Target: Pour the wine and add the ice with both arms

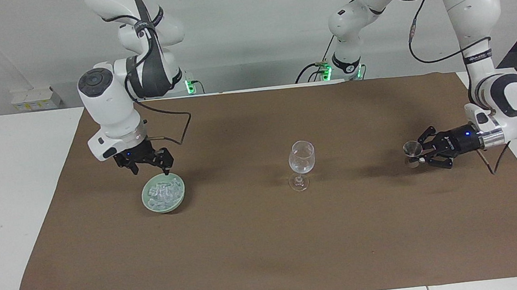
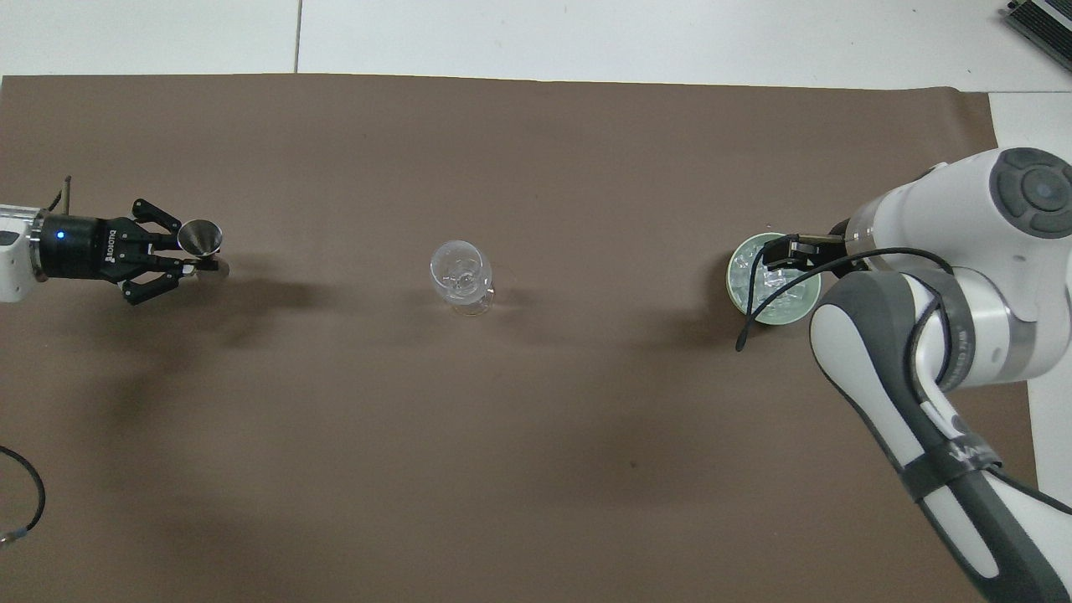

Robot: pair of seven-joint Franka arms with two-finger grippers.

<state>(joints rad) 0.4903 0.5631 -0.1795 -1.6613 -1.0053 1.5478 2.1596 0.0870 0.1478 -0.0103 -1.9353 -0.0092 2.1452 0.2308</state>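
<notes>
A clear stemmed glass (image 1: 302,159) stands upright mid-mat; it also shows in the overhead view (image 2: 459,272). The ice (image 1: 163,191) is heaped in a small green bowl (image 1: 146,201) toward the right arm's end, and both show from overhead: ice (image 2: 766,280), bowl (image 2: 775,316). My right gripper (image 1: 151,171) is open and hangs well above the bowl, partly hidden by its arm from overhead (image 2: 783,251). My left gripper (image 1: 415,153) lies level, low over the mat at the left arm's end, shut on a small metal jigger (image 1: 412,149) held upright; the jigger also shows from overhead (image 2: 201,237).
A brown mat (image 1: 269,249) covers most of the white table (image 1: 9,200). A black cable loop (image 2: 29,502) hangs in the air from the left arm. The right arm's cable (image 2: 758,293) droops across the bowl.
</notes>
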